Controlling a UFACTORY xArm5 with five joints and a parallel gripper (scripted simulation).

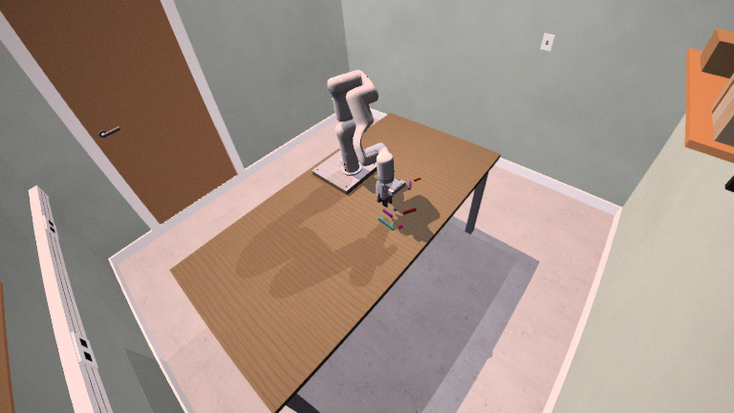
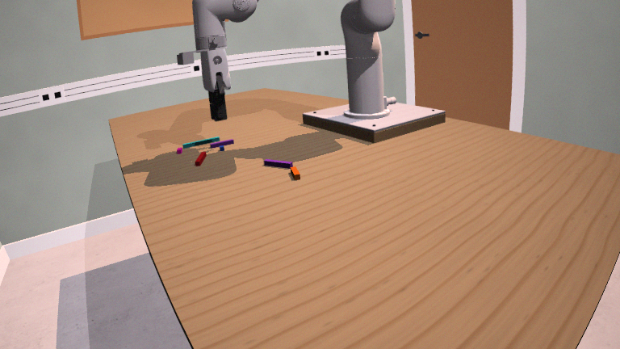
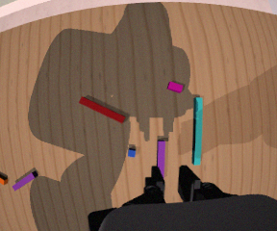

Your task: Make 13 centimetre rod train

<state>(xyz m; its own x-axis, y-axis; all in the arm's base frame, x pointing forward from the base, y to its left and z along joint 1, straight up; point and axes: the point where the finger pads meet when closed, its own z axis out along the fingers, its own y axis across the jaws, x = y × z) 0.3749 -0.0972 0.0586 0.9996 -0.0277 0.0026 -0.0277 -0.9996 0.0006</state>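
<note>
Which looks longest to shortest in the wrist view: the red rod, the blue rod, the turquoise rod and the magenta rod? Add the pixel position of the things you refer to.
1. Turquoise rod (image 1: 385, 223) (image 2: 201, 141) (image 3: 198, 131)
2. Red rod (image 1: 409, 210) (image 2: 200, 158) (image 3: 102, 110)
3. Magenta rod (image 1: 400, 227) (image 2: 179, 150) (image 3: 175, 87)
4. Blue rod (image 1: 395, 208) (image 2: 221, 149) (image 3: 132, 153)

In the wrist view, the longest rod (image 1: 386, 223) (image 2: 201, 142) (image 3: 198, 131) is lying right of the shortest rod (image 1: 395, 208) (image 2: 221, 148) (image 3: 132, 152), both resting on the worktop (image 1: 303, 278) (image 2: 388, 235) (image 3: 244, 67).
</note>
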